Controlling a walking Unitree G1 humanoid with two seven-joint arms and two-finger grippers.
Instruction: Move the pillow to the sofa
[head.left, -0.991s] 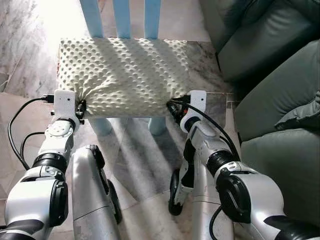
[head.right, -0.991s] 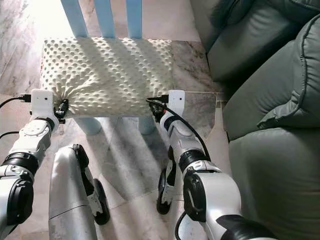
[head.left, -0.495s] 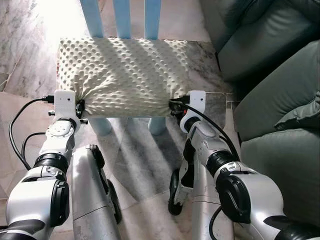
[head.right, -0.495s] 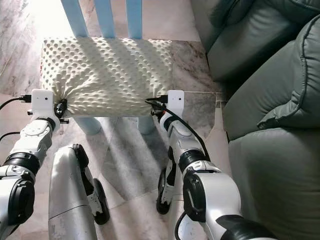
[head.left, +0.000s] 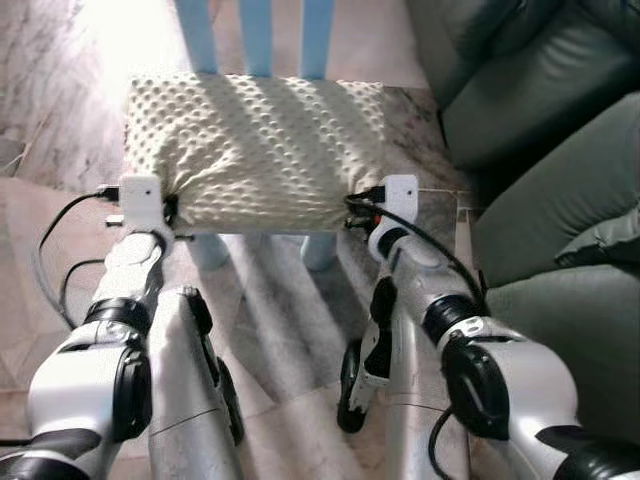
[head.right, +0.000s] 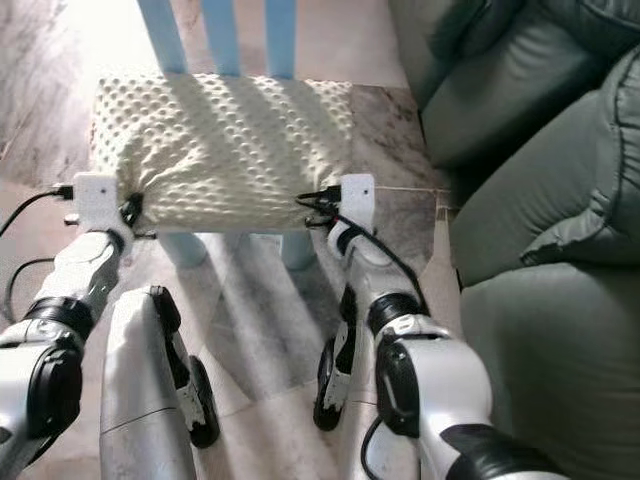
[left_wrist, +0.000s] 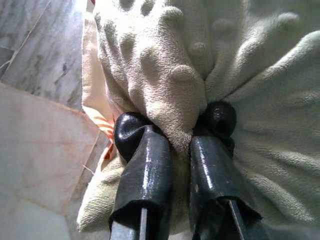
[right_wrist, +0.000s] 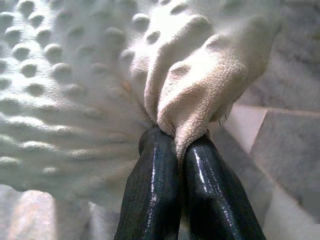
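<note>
A robot's head camera looks down over its two silver arms. At about 9 o'clock, the left gripper (left_wrist: 175, 125) pinches a bunched fold at the near left corner of a cream, bumpy pillow (head.left: 255, 145), its two black fingers (left_wrist: 145, 170) clamped tight on the fabric. The pillow lies across a light blue chair (head.left: 258, 35), whose slats rise at 12 o'clock, above a marble floor (head.left: 270, 320). At the pillow's near right corner, the right gripper (right_wrist: 176, 137) squeezes another fold between nearly closed fingers. At 3 o'clock, a short gap from the pillow, sits a grey-green leather sofa (head.left: 560, 180)
</note>
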